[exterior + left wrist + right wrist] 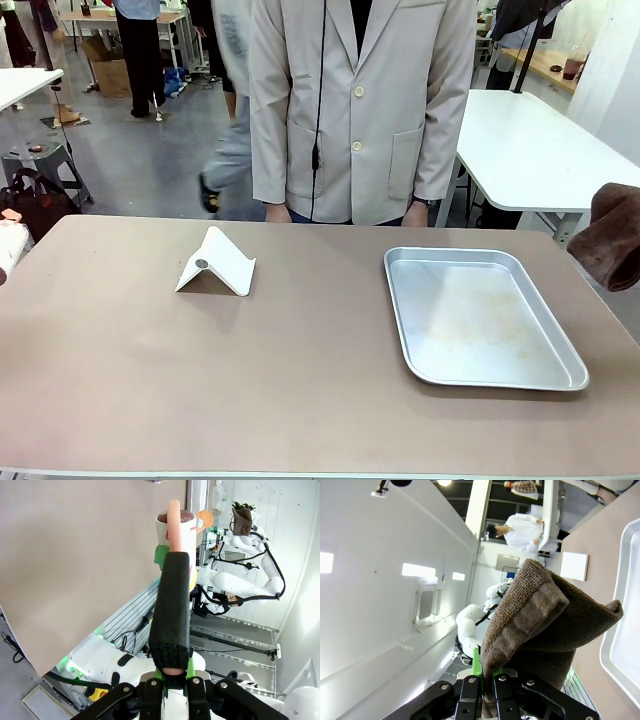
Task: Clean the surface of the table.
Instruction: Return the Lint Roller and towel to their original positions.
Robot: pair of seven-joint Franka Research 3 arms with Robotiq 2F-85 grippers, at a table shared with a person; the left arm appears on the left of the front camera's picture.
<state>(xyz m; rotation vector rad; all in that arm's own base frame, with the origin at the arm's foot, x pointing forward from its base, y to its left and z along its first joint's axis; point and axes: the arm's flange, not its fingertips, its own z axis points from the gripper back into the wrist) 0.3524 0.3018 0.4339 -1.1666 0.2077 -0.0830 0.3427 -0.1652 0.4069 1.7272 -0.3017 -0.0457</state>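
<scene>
My table (120, 370) is showing a smooth, matt taupe top across the lower frame. On it at lower right the tray (400, 330) is gleaming as brushed metal with dull cloudy smears, and left of centre a folded white stand (222, 262) is looking like smooth matt plastic. My right gripper (486, 680) is pinching a coarse, nubbly brown cloth (540, 625); my left gripper (170, 680) is clamping a rough black foam sleeve (171, 605) on a smooth pinkish handle.

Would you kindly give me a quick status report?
Right gripper shut on brown cloth. Left gripper shut on lint roller handle. Table unwiped; tray, white stand on it.
</scene>
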